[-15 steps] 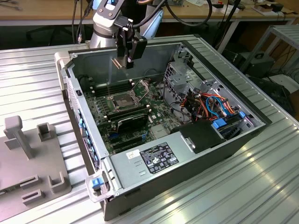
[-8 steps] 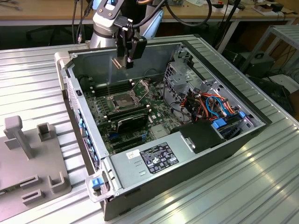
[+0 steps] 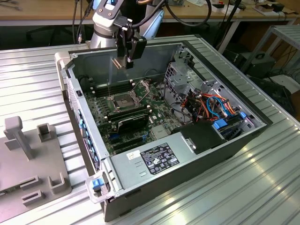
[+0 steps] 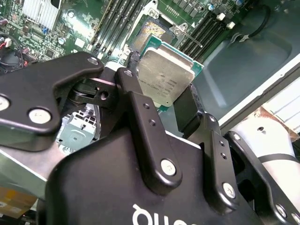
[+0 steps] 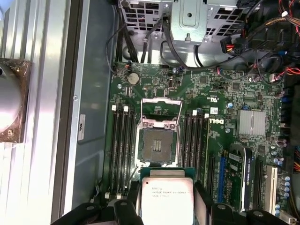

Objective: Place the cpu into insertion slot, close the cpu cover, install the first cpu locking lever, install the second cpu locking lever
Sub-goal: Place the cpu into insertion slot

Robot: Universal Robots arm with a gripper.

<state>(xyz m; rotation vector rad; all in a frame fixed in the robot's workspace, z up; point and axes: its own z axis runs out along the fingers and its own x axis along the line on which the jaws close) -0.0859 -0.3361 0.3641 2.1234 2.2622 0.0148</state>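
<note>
My gripper (image 3: 123,61) hangs over the open computer case, shut on the cpu (image 3: 116,63), a square chip with a silvery face. In both wrist views the cpu (image 4: 165,77) (image 5: 166,194) sits between the black fingers (image 4: 133,101) (image 5: 200,199). The insertion slot (image 3: 123,101) (image 5: 157,145) (image 4: 151,32) lies below on the green board, its dark centre bare. The cpu cover (image 5: 161,108) (image 3: 140,87) stands swung open on the slot's far side. The chip is held above the slot and apart from it.
Long black memory slots (image 5: 121,140) (image 5: 194,140) flank the socket. A metal drive cage (image 3: 180,77), coloured cables (image 3: 213,105) and the power supply (image 3: 157,159) fill the case's right part. The case walls (image 3: 75,101) rise around the board. A grey fixture (image 3: 28,154) lies outside.
</note>
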